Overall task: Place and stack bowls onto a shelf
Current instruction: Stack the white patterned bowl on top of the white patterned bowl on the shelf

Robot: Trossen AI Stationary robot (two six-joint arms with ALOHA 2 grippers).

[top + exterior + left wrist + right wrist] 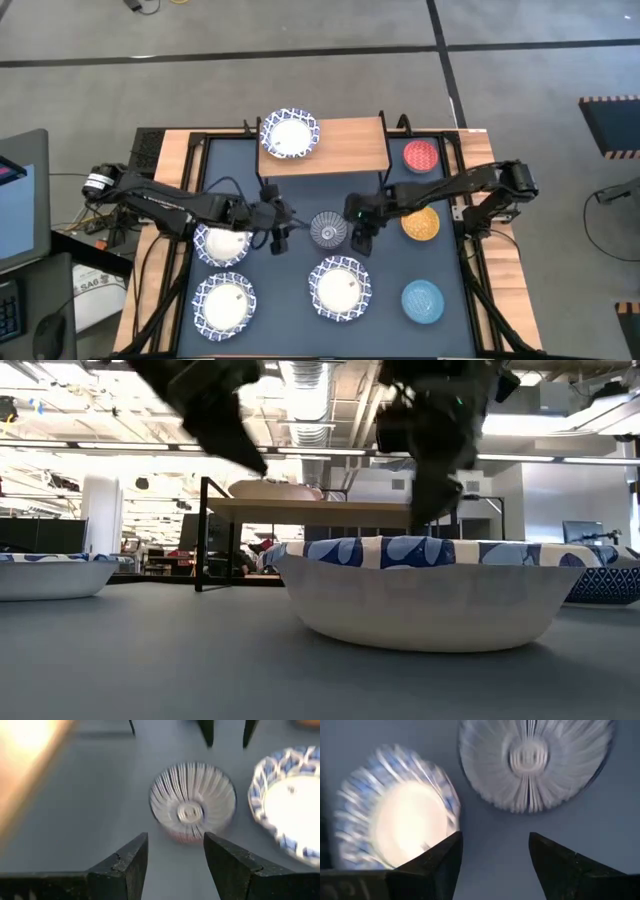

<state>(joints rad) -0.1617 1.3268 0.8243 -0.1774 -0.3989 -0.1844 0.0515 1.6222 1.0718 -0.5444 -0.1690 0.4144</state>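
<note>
Flanking the grey bowl [328, 229] at mid-desk [300, 300], left end effector [277, 222] and right end effector [360, 238] hover with fingers apart; 1 white bowl [289, 134] sits on the shelf [350, 146]. Likely rigid, breakable, slick glaze: pinch the rim

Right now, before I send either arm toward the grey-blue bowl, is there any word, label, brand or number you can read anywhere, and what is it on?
None can be read with confidence.
White box beside the table's left edge: dark print, too small to read.
Monitor at the far left: coloured patch, no legible text.
Bowls, including the grey-blue bowl, and the shelf: patterns only, no lettering.
</note>
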